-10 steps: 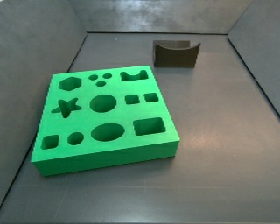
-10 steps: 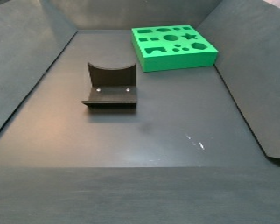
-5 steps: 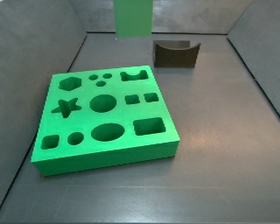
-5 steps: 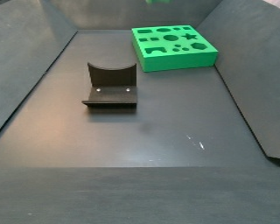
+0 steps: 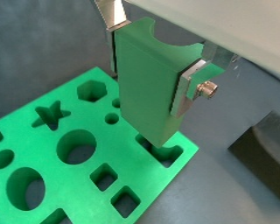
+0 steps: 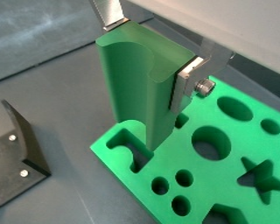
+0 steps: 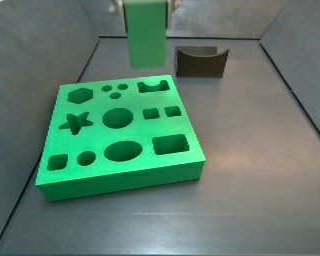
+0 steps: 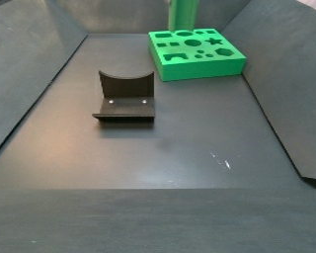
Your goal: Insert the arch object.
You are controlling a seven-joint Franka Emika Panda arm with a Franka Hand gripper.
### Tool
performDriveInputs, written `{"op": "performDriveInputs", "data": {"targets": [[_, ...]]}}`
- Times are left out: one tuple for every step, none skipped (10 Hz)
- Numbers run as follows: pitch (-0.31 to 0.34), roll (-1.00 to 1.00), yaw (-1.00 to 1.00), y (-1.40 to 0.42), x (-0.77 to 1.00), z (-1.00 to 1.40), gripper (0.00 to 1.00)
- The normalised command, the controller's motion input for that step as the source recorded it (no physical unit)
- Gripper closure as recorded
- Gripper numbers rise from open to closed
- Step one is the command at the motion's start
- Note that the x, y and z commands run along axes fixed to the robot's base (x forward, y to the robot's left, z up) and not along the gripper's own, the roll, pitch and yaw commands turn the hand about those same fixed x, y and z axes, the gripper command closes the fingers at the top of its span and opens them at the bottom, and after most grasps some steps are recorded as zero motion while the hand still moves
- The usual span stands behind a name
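My gripper (image 5: 150,66) is shut on the green arch piece (image 5: 152,87) and holds it upright; it also shows in a wrist view (image 6: 146,63), with the piece (image 6: 133,83) between its silver fingers (image 6: 187,80). The piece's lower end hangs just above the arch-shaped slot (image 5: 168,156) at a corner of the green block (image 5: 60,175). In both side views the piece (image 7: 147,35) (image 8: 182,12) hangs over the block (image 7: 116,135) (image 8: 197,54), above the arch slot (image 7: 155,88). The gripper itself is mostly cut off at the top there.
The block has several other shaped holes: hexagon, star, circles, squares, oval. The dark fixture (image 7: 200,60) (image 8: 123,96) stands on the floor beside the block's slot corner, also in a wrist view (image 6: 14,162). Grey walls enclose the floor.
The gripper with the arch piece has come down into view from above. It now hangs lower, over the block's arch slot corner.
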Motion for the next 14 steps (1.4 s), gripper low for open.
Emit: {"op": "performDriveInputs", "data": {"targets": [[-0.001,0.0,0.0,0.12,0.19,-1.0,1.0],[0.0,0.0,0.0,0.17,0.22,-1.0,1.0],[-0.027,0.0,0.0,0.29,0.11,-1.0,1.0],[0.0,0.04,0.0,0.19,0.09,-0.7,1.0],[0.0,0.04,0.0,0.18,0.15,-0.69,1.0],[0.0,0.0,0.0,0.11,0.1,-0.9,1.0],[-0.004,0.0,0.0,-0.01,0.19,-1.0,1.0],[0.0,0.02,0.0,0.0,0.2,-1.0,1.0],[-0.016,0.0,0.0,0.0,0.17,-1.0,1.0],[0.0,0.02,-0.01,0.0,0.14,-1.0,1.0],[0.0,0.02,-0.01,0.0,0.14,-1.0,1.0],[-0.061,0.05,-0.01,0.0,0.13,-1.0,1.0],[-0.024,0.0,0.0,0.0,0.0,-0.02,1.0],[0.0,0.0,0.0,0.0,0.0,0.0,1.0]]}}
